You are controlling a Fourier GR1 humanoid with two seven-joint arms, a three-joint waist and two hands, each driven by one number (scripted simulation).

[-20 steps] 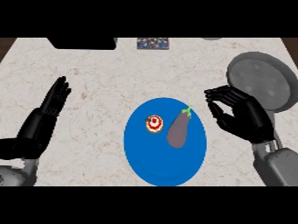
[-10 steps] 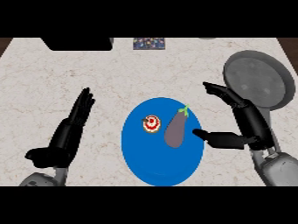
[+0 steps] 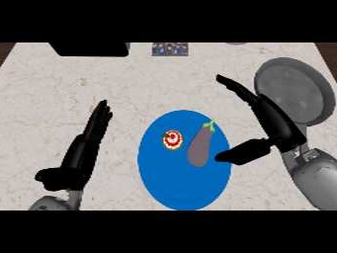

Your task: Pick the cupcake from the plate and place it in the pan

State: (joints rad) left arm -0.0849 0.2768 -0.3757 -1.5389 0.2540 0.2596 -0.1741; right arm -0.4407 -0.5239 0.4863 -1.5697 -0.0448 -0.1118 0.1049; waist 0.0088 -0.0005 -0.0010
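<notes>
A small cupcake with red and white icing sits on the left half of a blue plate. A purple eggplant lies beside it on the same plate. The grey round pan rests at the counter's right. My right hand hovers open between plate and pan, fingers stretched toward the far side and thumb pointing at the eggplant. To the plate's left, my left hand is open with straight fingers, holding nothing.
A black box stands at the counter's back left, and a small patterned item lies near the back middle. Part of a grey round object shows at the back right.
My right hand has uncurled from a bent pose to straight fingers and shifted left toward the plate. The left hand has moved right, closer to the plate.
</notes>
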